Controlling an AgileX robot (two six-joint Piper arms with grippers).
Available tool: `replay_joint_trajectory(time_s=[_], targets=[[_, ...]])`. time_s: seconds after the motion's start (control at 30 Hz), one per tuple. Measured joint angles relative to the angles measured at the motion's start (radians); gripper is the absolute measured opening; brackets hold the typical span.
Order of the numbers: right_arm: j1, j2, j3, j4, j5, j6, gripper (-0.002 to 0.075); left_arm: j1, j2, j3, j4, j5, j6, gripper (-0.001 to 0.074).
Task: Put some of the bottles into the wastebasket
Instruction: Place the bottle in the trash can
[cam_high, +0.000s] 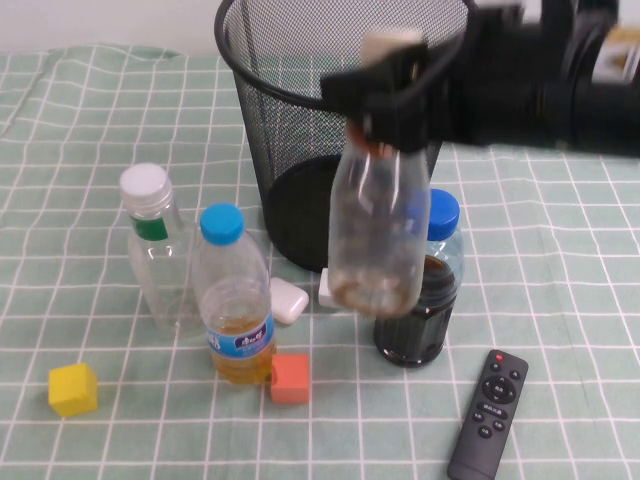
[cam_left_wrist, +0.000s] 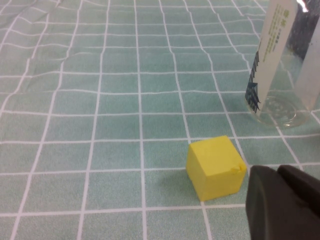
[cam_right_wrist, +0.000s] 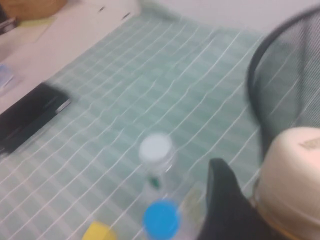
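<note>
My right gripper (cam_high: 385, 95) is shut on the neck of the small squat bottle (cam_high: 378, 240), just under its beige cap (cam_right_wrist: 295, 175). The bottle hangs upright in the air, in front of the black wire-mesh wastebasket (cam_high: 290, 90) and below its rim, with a little amber liquid at its bottom. The taller clear bottle (cam_high: 157, 250) with white cap and green neck band stands on the cloth at the left; it also shows in the right wrist view (cam_right_wrist: 156, 155). My left gripper (cam_left_wrist: 280, 200) is shut and empty, low over the cloth beside a yellow cube (cam_left_wrist: 215, 167).
A blue-capped bottle of yellow liquid (cam_high: 235, 300) and a blue-capped bottle of dark liquid (cam_high: 420, 300) stand in front of the wastebasket. A red cube (cam_high: 290, 378), the yellow cube (cam_high: 73, 388), a white case (cam_high: 288, 298) and a black remote (cam_high: 488, 412) lie nearby.
</note>
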Motion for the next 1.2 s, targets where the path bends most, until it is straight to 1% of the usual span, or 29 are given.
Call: replay_joint_trajectory(time_s=[0.2,0.3,0.43,0.53,0.6,0.73,0.97,1.07,1.13,1.2], targets=[[-0.061,0.124,-0.356,-0.290,0.123,0.172,0.0293,0.000,0.000,0.000,0.000,0.000,0.000,-0.0006],[-0.092,0.223,-0.530,-0.379,0.137,0.212,0.0293,0.000,0.000,0.000,0.000,0.000,0.000,-0.0006],[-0.134,0.384,-0.733,-0.410,0.144,0.224,0.0293,0.000,0.000,0.000,0.000,0.000,0.000,-0.0006],[-0.167,0.498,-0.839,-0.415,0.155,0.226,0.0293,0.000,0.000,0.000,0.000,0.000,0.000,-0.0006],[-0.184,0.566,-0.882,-0.417,0.167,0.226,0.0293,0.000,0.000,0.000,0.000,0.000,0.000,-0.0006],[-0.201,0.671,-0.897,-0.429,0.185,0.226,0.0293,0.000,0.000,0.000,0.000,0.000,0.000,-0.0006],[-0.205,0.767,-0.900,-0.432,0.219,0.226,0.0294,0.000,0.000,0.000,0.000,0.000,0.000,-0.0006],[-0.205,0.788,-0.900,-0.428,0.239,0.226,0.0340,0.000,0.000,0.000,0.000,0.000,0.000,-0.0006],[-0.205,0.799,-0.900,-0.428,0.245,0.228,0.0402,0.000,0.000,0.000,0.000,0.000,0.000,-0.0006],[-0.205,0.807,-0.900,-0.428,0.249,0.230,0.0444,0.000,0.000,0.000,0.000,0.000,0.000,-0.0006]])
